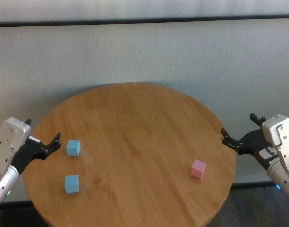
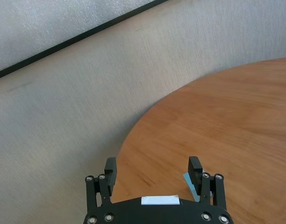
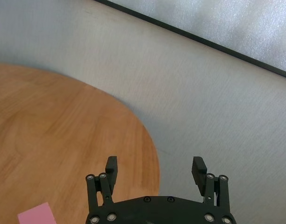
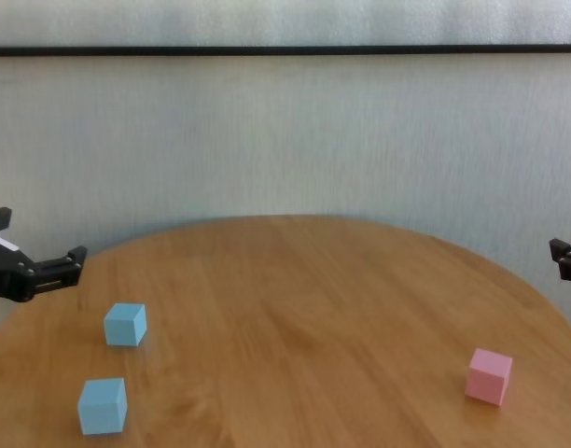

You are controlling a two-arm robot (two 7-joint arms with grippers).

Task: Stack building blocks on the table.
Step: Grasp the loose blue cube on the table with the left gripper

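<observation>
Grippers at rest, before any block has been lifted. Left gripper (image 1: 43,144) hangs at the table's left edge with its black fingers spread wide and nothing between them; right gripper (image 1: 238,135) hangs off the right edge, likewise spread and empty. Nearest the left gripper stands the farther light blue block (image 1: 73,147), just beside its fingertips; the nearer light blue block (image 1: 72,183) sits toward the table's left side, a little apart from the first. The pink block (image 1: 198,168) lies on the right side, near the right gripper and well apart from the blue pair. All three rest singly on the table (image 1: 135,127); no stack exists, so the step in hand appears to be the approach to a first pick. The next move probably calls for lowering one set of spread fingers squarely over two opposite faces of a cube, closing, then carrying it over a second cube. Blocks are plain matte cubes of equal size with crisp edges, likely light and easy to tip. The table top is round, warm brown, with fine wood grain and a smooth finish.
</observation>
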